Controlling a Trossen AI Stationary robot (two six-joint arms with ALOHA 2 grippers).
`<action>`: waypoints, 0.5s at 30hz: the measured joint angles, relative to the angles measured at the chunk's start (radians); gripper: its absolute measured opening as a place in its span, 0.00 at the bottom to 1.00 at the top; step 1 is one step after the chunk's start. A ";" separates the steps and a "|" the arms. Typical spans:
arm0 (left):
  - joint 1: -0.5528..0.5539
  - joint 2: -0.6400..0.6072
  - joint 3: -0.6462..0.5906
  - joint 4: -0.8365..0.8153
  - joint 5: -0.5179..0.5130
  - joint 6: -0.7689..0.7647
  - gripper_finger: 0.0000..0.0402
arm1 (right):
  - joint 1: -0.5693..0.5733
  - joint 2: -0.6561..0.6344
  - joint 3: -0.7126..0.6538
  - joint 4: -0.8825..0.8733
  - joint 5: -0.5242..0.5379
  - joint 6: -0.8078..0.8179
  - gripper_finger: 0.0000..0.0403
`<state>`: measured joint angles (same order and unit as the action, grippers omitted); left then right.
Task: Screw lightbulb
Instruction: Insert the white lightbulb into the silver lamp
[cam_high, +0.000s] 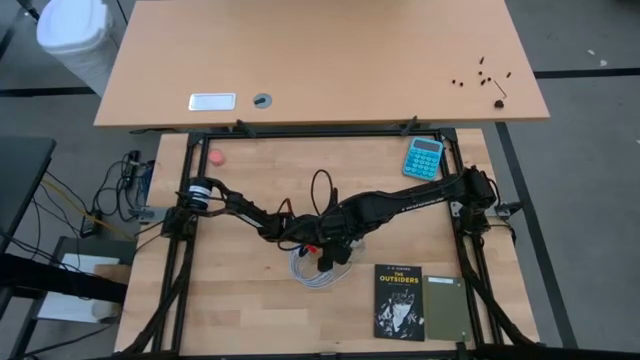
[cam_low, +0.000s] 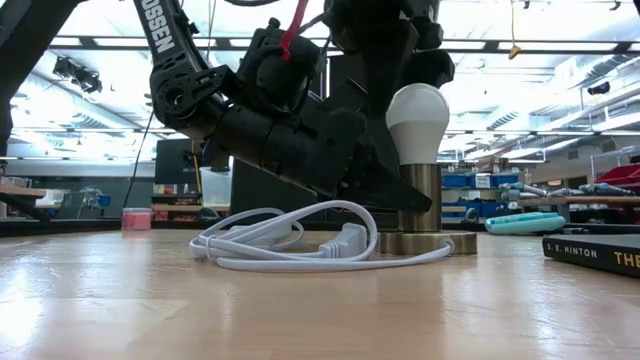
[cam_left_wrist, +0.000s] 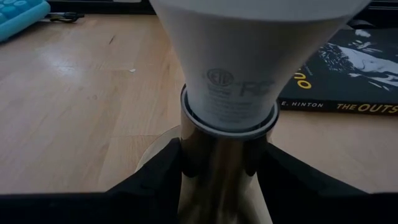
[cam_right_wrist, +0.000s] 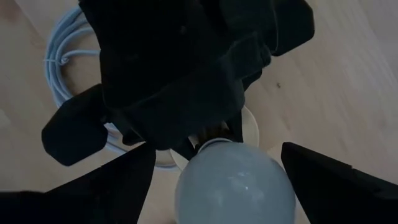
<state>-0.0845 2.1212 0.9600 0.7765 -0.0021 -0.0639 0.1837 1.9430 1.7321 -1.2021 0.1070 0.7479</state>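
The white lightbulb (cam_low: 418, 118) stands upright in the silvery socket (cam_low: 420, 200), which rests by its round disc base (cam_low: 428, 243) on the table. The bulb's screw base is hidden inside the socket. My left gripper (cam_left_wrist: 221, 186) is shut on the socket's stem, just below the bulb (cam_left_wrist: 249, 56). My right gripper (cam_right_wrist: 230, 186) is open above the bulb (cam_right_wrist: 233, 183), pointing down, with one finger standing on either side and a gap to each. In the high view both grippers meet at mid-table (cam_high: 328, 245). My left gripper pinches the socket's upright metal stem (cam_left_wrist: 217, 162) between its two fingers (cam_left_wrist: 165, 174), just under the collar where the bulb sits. The fingers come in slanting down from the table's left side and lie across the stem. The socket stands upright, its base on the table.
A coiled white cable (cam_low: 290, 245) with its plug lies beside the socket's base (cam_high: 312, 270). A blue calculator (cam_high: 423, 157) lies at the far right. A black book (cam_high: 400, 300) and a green notebook (cam_high: 447, 305) lie at the near right. A small pink object (cam_high: 215, 157) sits far left.
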 joint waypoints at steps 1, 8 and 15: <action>0.000 0.000 0.000 0.000 0.000 0.000 0.46 | 0.000 0.000 0.000 -0.004 -0.002 0.000 0.89; 0.000 0.000 0.000 -0.003 0.001 0.003 0.46 | 0.002 -0.006 0.000 -0.012 -0.022 0.011 0.89; 0.000 0.000 0.000 -0.003 0.000 0.003 0.46 | 0.020 -0.036 0.001 -0.021 0.015 0.023 0.89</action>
<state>-0.0845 2.1210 0.9600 0.7734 -0.0021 -0.0612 0.2038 1.9070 1.7334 -1.2228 0.1217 0.7705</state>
